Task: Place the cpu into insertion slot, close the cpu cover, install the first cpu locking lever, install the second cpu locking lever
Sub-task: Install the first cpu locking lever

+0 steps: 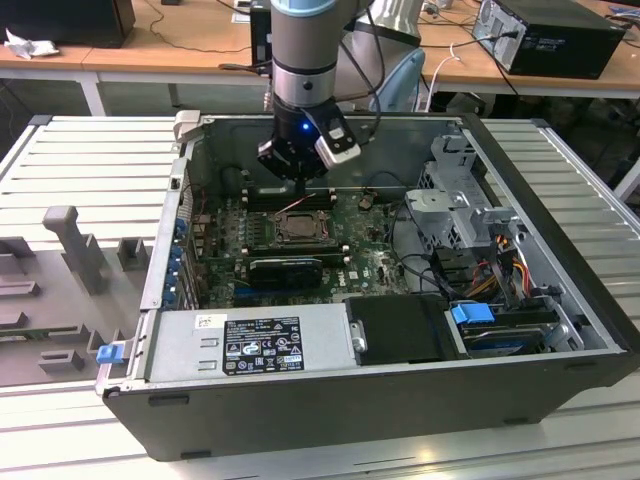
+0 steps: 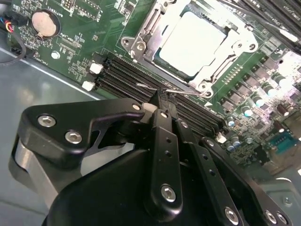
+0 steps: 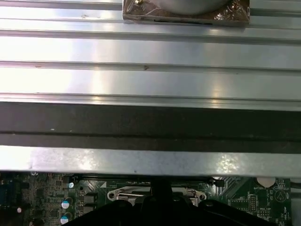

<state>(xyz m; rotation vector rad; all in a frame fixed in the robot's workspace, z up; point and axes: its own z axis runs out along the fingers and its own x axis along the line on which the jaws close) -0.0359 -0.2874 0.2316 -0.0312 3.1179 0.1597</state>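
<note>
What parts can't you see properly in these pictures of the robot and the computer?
- Gripper fingertips: in the second wrist view the gripper's own black body covers them, so open or shut cannot be told.
- Locking levers: thin wires beside the cpu cover, too fine to tell whether they are latched.
- Insertion slot: small in the exterior view, its inside unclear.
- First wrist view: the case wall hides most of the green board.

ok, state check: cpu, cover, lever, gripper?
cpu: seated in the insertion slot.
cpu cover: closed over the cpu's edges.
locking lever: thin wire bar beside the socket, at the fingertips.
gripper: shut, tips at the lever.
</note>
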